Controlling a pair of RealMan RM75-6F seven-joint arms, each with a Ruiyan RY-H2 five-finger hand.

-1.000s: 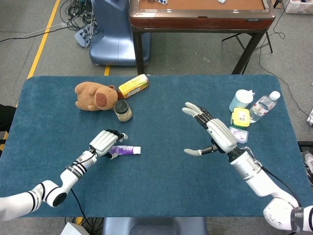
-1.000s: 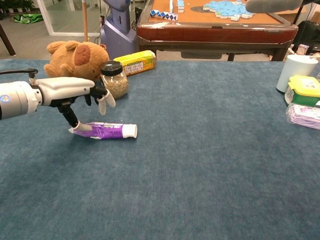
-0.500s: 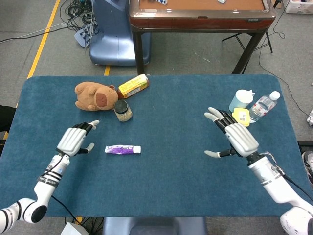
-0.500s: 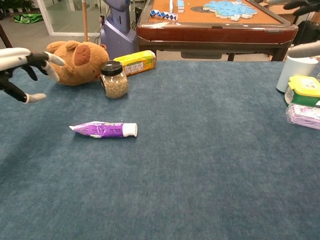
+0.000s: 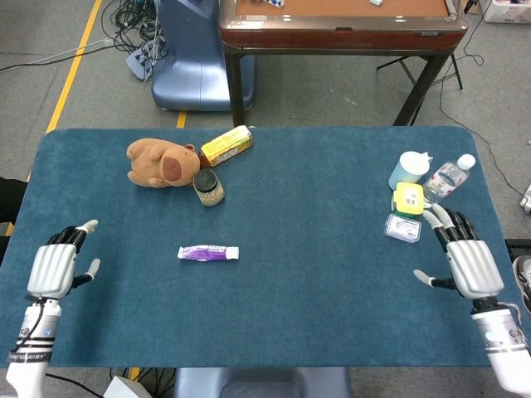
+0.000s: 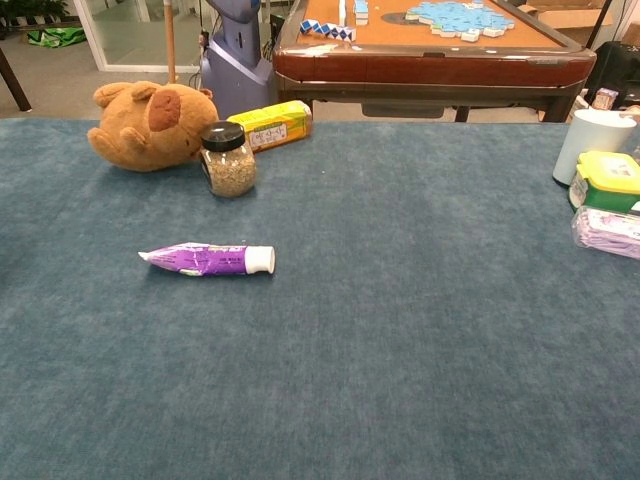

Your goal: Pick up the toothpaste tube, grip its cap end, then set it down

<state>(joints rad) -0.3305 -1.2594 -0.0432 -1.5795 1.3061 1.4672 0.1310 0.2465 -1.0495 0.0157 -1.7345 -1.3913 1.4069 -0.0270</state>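
Both hands, left [image 5: 56,269] and right [image 5: 470,264], have withdrawn with fingers wide, leaving the tube [image 5: 208,253] released on the counter [image 5: 299,282], apparently finished.

It looked like a robot lab or testing room set up in a plain indoor hall. The blue-covered surface [image 5: 274,315] stood on a grey floor marked with yellow tape [image 5: 76,66], with loose cables [image 5: 133,21] heaped beyond its far left corner beside a blue machine base [image 5: 191,58]. A wooden game table [image 5: 340,25] stood behind its far edge.
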